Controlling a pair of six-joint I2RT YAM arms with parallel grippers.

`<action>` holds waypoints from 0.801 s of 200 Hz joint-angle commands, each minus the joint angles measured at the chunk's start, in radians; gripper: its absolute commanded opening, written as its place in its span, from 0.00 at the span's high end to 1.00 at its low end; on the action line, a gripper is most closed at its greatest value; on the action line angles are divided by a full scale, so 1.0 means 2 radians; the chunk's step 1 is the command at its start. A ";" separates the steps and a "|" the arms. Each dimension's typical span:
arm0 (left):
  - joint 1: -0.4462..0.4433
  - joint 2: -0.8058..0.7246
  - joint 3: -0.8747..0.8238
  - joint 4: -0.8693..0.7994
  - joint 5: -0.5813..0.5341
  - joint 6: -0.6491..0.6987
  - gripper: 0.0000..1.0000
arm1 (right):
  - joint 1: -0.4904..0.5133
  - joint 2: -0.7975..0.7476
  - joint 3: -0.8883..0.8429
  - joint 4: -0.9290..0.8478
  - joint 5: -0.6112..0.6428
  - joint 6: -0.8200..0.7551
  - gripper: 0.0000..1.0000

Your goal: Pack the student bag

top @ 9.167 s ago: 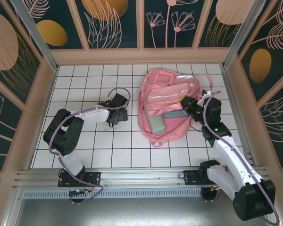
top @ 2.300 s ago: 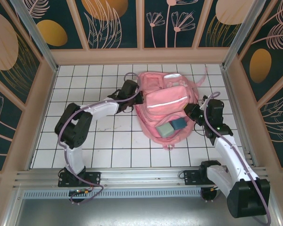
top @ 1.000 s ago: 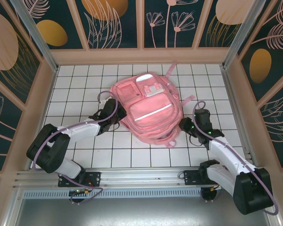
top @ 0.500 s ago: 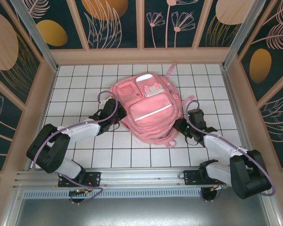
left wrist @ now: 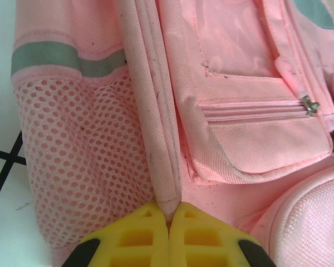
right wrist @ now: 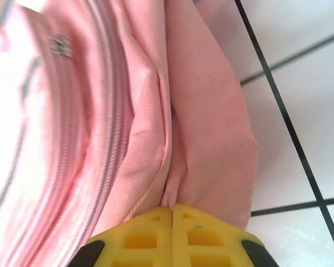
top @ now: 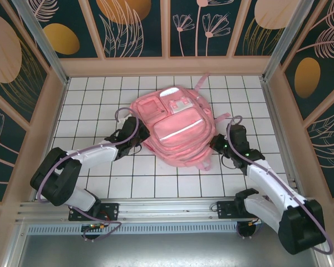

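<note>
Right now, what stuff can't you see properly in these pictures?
- Inside the student bag: top view, its closed pink fabric hides whatever is in it.
- Left gripper: left wrist view, the bottom edge cuts off the yellow fingers below their tips.
- Zip pull: right wrist view, blurred, too close to the camera.
- Right gripper: right wrist view, how much fabric it pinches is hidden in the fold.

I see the student bag (top: 175, 125) lying flat on the table (top: 94, 94), front pockets up. My left gripper (top: 138, 139) sits at the bag's left side, nipped onto a side seam. My right gripper (top: 216, 146) pinches fabric at the bag's right near corner. A strap (top: 202, 82) trails behind the bag.
</note>
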 commanded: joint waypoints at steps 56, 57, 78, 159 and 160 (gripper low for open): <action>-0.009 -0.031 -0.032 0.004 -0.009 -0.042 1.00 | -0.027 0.013 0.049 0.043 0.028 -0.057 1.00; -0.010 -0.032 -0.033 0.004 -0.009 -0.043 1.00 | -0.028 0.015 0.049 0.044 0.027 -0.058 1.00; -0.033 -0.039 -0.039 0.009 -0.021 -0.065 1.00 | -0.068 0.052 0.067 0.060 0.020 -0.071 1.00; -0.087 -0.026 -0.025 0.009 -0.023 -0.082 0.73 | -0.117 0.116 0.094 0.071 0.011 -0.084 0.71; -0.087 -0.026 -0.025 0.008 -0.024 -0.081 0.71 | -0.117 0.115 0.093 0.070 0.011 -0.084 0.70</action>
